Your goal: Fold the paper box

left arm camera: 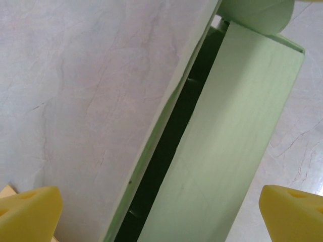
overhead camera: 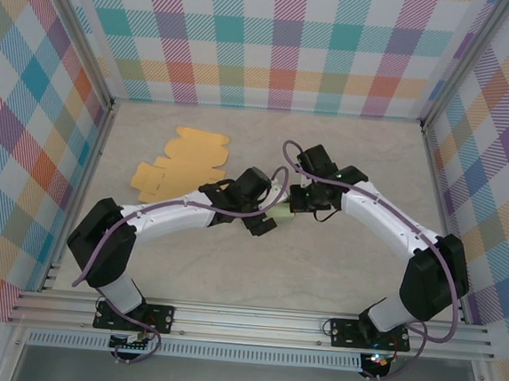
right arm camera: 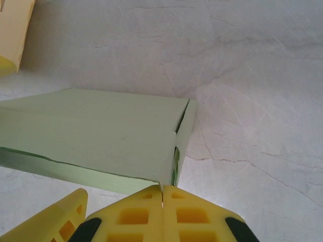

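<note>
At mid-table the left gripper (left arm camera: 160,214) stands wide open with the green paper box (right arm camera: 101,136) between its fingers, holding nothing. The right gripper (right arm camera: 161,212) is closed, its tips against the box's end corner; whether paper is pinched there I cannot tell. The box looks mostly formed, but one long seam gapes dark, so closing it likely remains, and farther left flat yellow blanks (overhead camera: 181,162) lie unfolded.
</note>
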Controlling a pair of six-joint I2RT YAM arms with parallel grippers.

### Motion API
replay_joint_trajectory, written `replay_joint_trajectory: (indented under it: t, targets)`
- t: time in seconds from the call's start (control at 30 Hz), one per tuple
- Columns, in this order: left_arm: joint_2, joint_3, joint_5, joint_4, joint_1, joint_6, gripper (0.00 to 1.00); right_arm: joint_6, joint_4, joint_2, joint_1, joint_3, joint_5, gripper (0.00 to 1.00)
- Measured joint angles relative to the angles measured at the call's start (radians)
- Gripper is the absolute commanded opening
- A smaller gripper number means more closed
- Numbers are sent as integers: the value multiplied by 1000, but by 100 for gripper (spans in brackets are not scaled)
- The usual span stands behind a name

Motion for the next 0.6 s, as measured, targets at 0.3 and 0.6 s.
replay_joint_trajectory:
  t: [0.3,0.6]
  targets:
    - [-147,-10,-76,72,19,-73,100,-3,-50,67,-16,80,-3,0]
    - [-357,-77,-70,50,220,-399,54,-7,-92,113,-21,139,-3,0]
